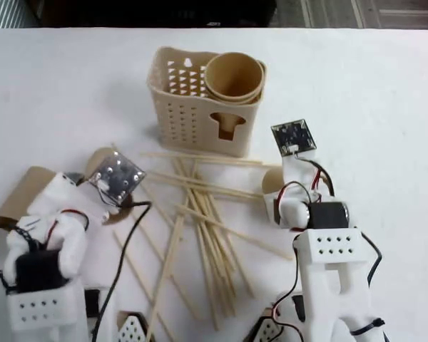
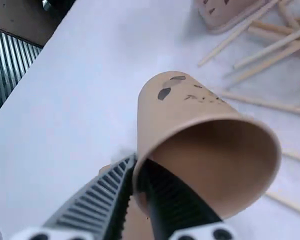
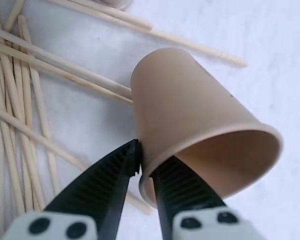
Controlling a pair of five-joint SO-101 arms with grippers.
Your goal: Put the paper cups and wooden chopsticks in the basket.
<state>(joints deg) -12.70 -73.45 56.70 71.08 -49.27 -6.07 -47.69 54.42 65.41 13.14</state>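
A white table is seen from above, and a pale perforated basket stands on it. In front of the basket are the left arm and the right arm, one to each side.

Nested paper cups are seated upright in the end of the basket nearer the right arm. A loose paper cup lies on its side well away from the basket and is partly covered by the left arm.

The rim of a tilted cup is pinched by the left gripper, with one finger inside the mouth and one outside. This cup is held in front of the basket, well apart from it. A second tilted cup is clamped the same way by the right gripper, near the basket's front corner on that arm's side.

Wooden chopsticks are scattered in a crossed heap in front of the basket, between the two arms. The farthest ones lie just beside its front wall.
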